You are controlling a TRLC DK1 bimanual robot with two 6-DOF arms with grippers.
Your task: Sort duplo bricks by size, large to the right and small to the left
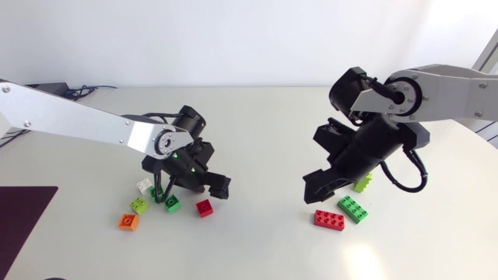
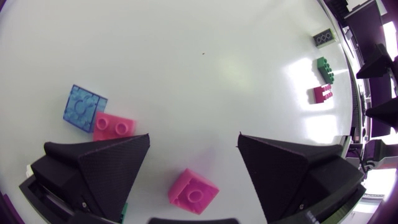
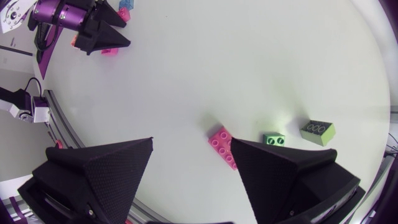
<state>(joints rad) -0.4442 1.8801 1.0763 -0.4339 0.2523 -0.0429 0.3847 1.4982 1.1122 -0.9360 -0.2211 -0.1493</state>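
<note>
While both tools hang open, a small red brick [image 2: 193, 191] sits on the worktop [image 1: 257, 124] between my left tool's [image 2: 194, 140] spread fingers, untouched.
It should be hard, light plastic with smooth, probably slippery walls, so I would pinch two opposite flat sides above the studs. Studs down, it looks square through this warped view, with no real long axis and its corners skewed to my fingers. My right tool [image 3: 192, 142], empty, hovers over a long red brick [image 3: 222, 144] that slants toward one finger.

A white table [image 1: 257, 132] bears a dark mat [image 1: 22, 222] at its near left corner.
</note>
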